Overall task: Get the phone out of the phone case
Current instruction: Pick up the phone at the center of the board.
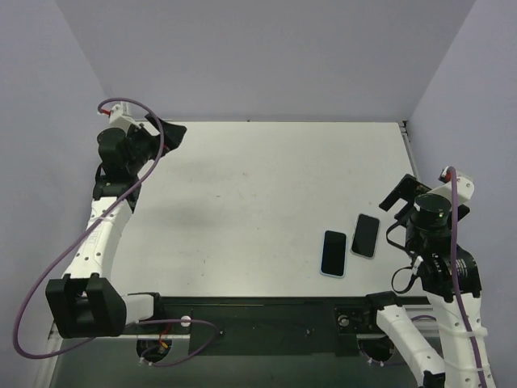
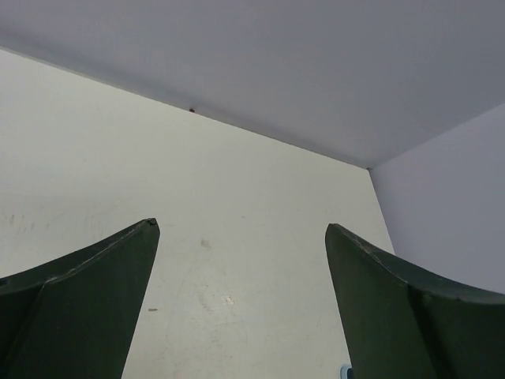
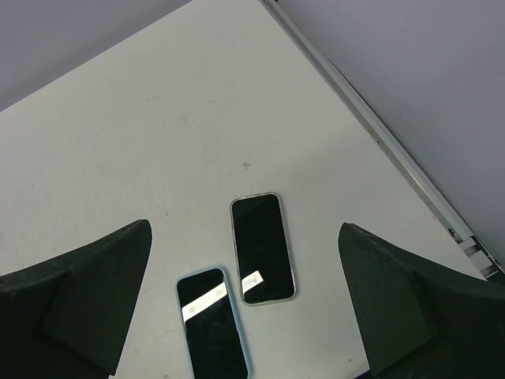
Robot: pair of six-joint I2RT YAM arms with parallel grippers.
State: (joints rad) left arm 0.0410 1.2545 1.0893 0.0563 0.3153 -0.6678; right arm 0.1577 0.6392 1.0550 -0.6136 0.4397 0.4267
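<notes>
Glossy, round-cornered phone (image 3: 262, 247) beside pale-blue-rimmed phone case (image 3: 211, 324), seemingly filled.

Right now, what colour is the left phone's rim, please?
The phone has a light blue rim; the right wrist view shows it best.

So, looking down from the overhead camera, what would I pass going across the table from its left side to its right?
Black left claw, wide open → black-screened phone with a pale rim → black-screened phone with a thinner, darker rim → black right claw, also wide open.
</notes>
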